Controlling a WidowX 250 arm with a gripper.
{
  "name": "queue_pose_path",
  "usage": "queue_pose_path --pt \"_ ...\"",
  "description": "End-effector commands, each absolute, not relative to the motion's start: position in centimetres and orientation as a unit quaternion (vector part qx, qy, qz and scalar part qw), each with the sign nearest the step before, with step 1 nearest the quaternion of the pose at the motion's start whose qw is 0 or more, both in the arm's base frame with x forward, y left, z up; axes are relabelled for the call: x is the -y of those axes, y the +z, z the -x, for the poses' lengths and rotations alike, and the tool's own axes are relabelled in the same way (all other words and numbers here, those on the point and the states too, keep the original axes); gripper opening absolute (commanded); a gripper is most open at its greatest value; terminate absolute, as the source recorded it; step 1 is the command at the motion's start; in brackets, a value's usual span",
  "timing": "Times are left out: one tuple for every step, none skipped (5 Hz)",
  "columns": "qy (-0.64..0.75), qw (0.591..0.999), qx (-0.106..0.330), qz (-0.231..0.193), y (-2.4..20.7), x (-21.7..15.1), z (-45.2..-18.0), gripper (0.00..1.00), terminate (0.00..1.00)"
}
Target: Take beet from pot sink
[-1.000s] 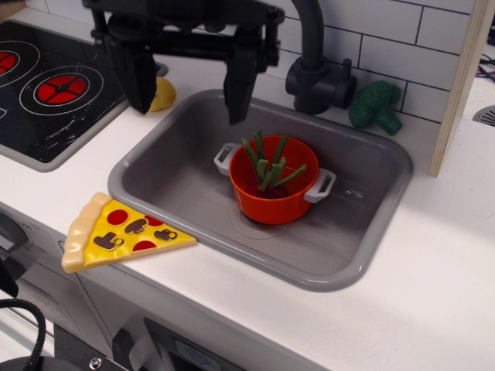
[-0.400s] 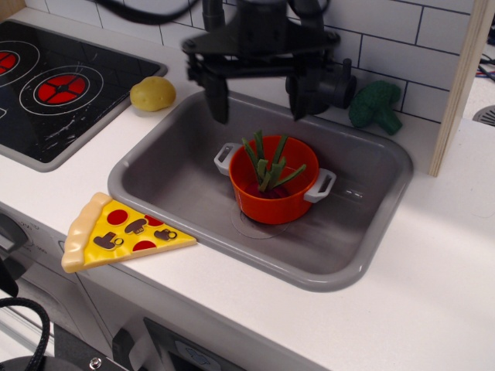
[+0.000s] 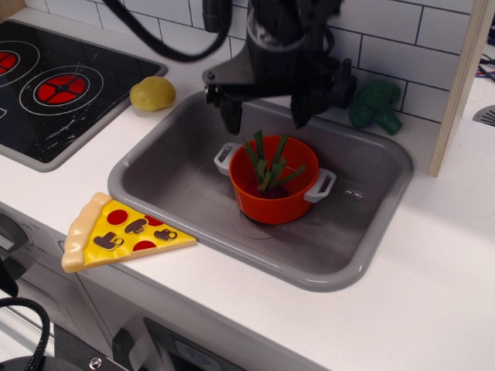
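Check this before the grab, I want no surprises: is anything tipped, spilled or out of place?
Nothing stands out. The pot sits upright in the sink with the beet inside, stalks up. The gripper hangs open above it. The pizza slice overhangs the counter's front edge slightly; potato and broccoli rest on the counter.

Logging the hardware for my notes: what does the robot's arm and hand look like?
The hand is all matte black, a blocky body with two straight, narrow black fingers. A thick black cable loops off to its left. No markings or colours are visible.
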State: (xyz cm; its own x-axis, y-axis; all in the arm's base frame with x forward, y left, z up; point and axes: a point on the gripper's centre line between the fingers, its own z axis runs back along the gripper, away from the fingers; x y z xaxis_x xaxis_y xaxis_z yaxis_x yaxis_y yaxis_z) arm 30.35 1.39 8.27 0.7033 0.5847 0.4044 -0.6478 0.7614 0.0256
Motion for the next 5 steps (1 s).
queue_pose_path --pt "0.336 0.909 0.221 -0.105 7.3 -1.6 -30.9 1.00 0.00" --pt "0.342 0.905 0.231 -0.104 6.7 -1.5 -31.2 1.00 0.00" --pt "0.358 0.905 0.207 -0.096 6.4 -1.5 -31.6 1.00 0.00" --pt "0.363 0.906 0.191 -0.100 6.2 -1.7 -31.8 0.00 0.00" --pt "0.372 0.902 0.191 -0.103 7.4 -1.9 -32.1 0.00 0.00"
